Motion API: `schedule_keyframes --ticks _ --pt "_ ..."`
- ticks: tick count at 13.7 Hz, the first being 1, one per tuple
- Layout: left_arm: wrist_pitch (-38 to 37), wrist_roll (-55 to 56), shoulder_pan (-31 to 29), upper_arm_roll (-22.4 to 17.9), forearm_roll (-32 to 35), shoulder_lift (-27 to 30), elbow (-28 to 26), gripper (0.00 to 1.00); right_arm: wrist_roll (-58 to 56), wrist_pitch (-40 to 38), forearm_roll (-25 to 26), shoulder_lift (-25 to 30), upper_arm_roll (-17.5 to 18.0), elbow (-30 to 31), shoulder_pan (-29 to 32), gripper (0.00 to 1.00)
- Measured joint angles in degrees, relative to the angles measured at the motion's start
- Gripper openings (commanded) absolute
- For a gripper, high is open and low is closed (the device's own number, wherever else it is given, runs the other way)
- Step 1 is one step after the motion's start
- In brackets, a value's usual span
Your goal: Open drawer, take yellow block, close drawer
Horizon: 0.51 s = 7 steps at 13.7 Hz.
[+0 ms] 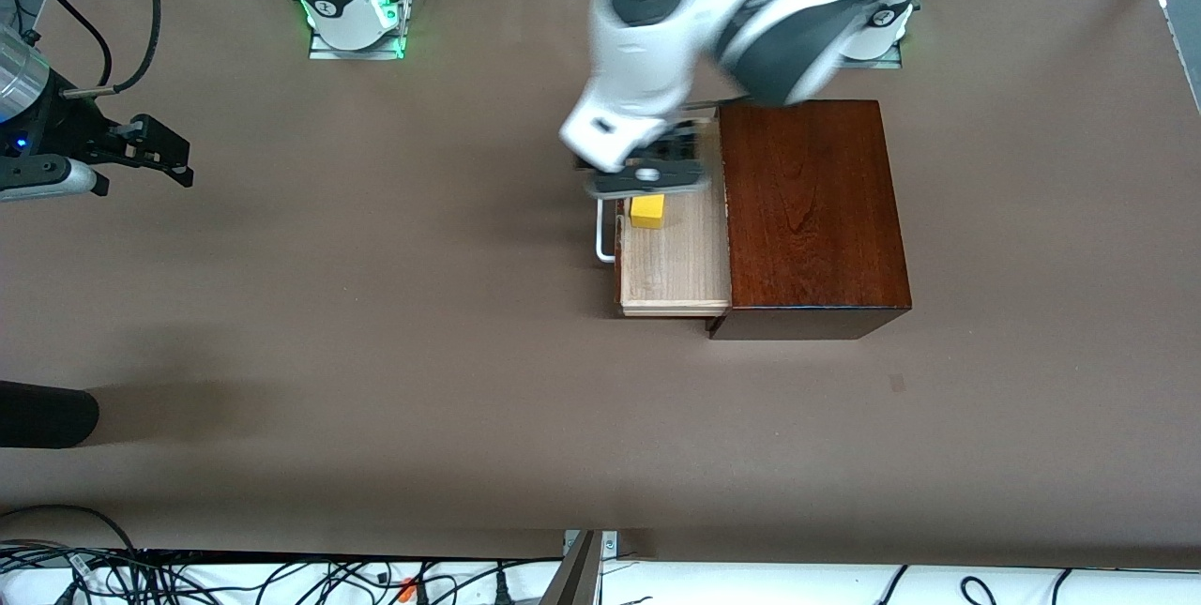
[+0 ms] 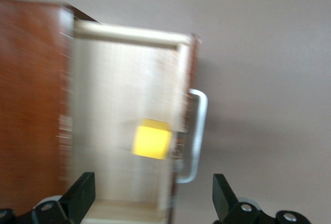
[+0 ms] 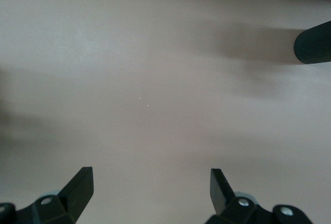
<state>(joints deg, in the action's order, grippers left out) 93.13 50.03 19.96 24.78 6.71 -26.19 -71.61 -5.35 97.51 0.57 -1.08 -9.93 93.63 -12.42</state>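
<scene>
The drawer [image 1: 676,267] stands pulled out of the dark mahogany box [image 1: 812,211], its pale tray showing and its white loop handle [image 1: 603,244] pointing toward the right arm's end. The yellow block [image 1: 647,210] lies in the tray close to the drawer front. My left gripper [image 1: 654,169] hangs open over the tray, well above the block and clear of it. In the left wrist view the block [image 2: 151,139] lies ahead of the open left gripper [image 2: 153,193], beside the handle [image 2: 199,131]. My right gripper [image 1: 172,155] waits open over bare table; the right wrist view shows this gripper [image 3: 151,185] holding nothing.
A dark cylinder [image 1: 47,413] pokes in at the right arm's end of the table, also visible as a dark cylinder [image 3: 313,43] in the right wrist view. Cables [image 1: 281,577] run along the table edge nearest the front camera. Brown tabletop [image 1: 375,324] spreads between the two grippers.
</scene>
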Motion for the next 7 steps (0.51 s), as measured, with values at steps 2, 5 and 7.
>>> schedule_keyframes --ticks 2,5,7 --pt "-2.4 -6.0 -5.8 0.0 -1.1 2.8 -1.1 1.0 0.0 0.0 0.0 0.0 0.0 0.0 0.0 1.0" --pt "-3.1 -12.7 -12.4 0.0 -1.7 3.4 -2.1 1.0 0.0 0.0 0.0 0.0 0.0 0.0 0.0 1.0" --pt "-3.3 -17.0 -16.8 0.0 -2.6 3.5 -2.2 1.0 0.0 0.0 0.0 0.0 0.0 0.0 0.0 1.0"
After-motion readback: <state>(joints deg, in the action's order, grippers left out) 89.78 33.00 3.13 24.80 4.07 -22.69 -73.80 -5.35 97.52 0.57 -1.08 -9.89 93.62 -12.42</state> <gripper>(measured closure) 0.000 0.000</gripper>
